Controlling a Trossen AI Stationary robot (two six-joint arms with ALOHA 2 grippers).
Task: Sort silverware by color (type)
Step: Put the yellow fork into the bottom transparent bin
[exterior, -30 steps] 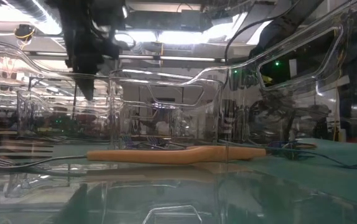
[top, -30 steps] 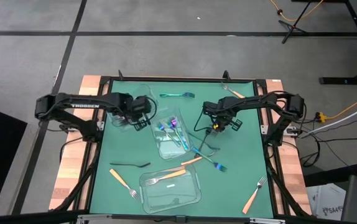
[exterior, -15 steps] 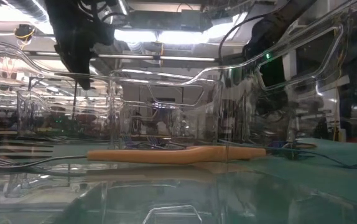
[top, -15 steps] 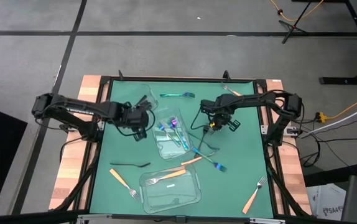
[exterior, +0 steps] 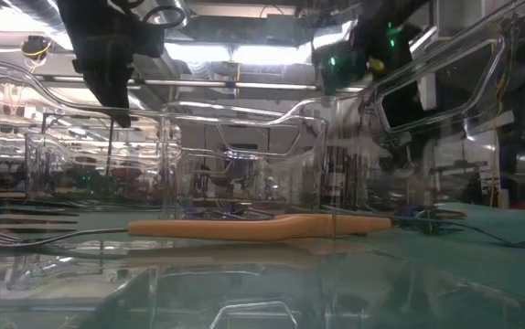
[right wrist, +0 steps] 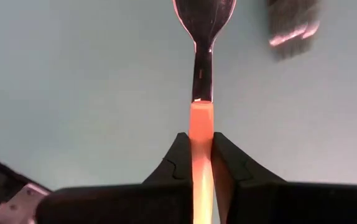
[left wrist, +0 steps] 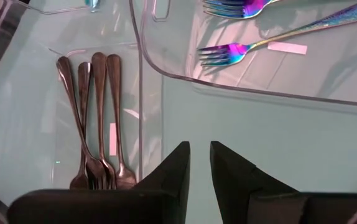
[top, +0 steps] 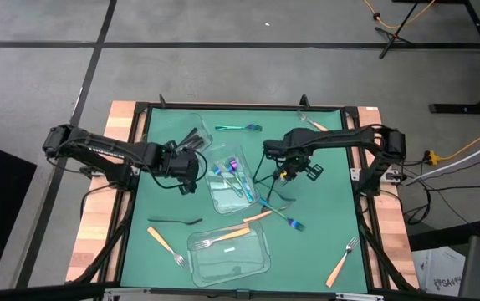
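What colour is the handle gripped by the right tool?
Orange handle, silver spoon end; clearest in the right wrist view.

you have a matt green mat (top: 324,217) over a table with pale wood edges (top: 89,242). the containers (top: 230,253) are clear glossy plastic. the forks in the middle one (left wrist: 241,50) are polished metal with a rainbow sheen; the dark utensils (left wrist: 94,124) look like smooth, shiny metal. the spoon (right wrist: 202,37) has a bright metal bowl and a smooth orange handle, seemingly plastic. the fingers (left wrist: 177,171) are matt black.
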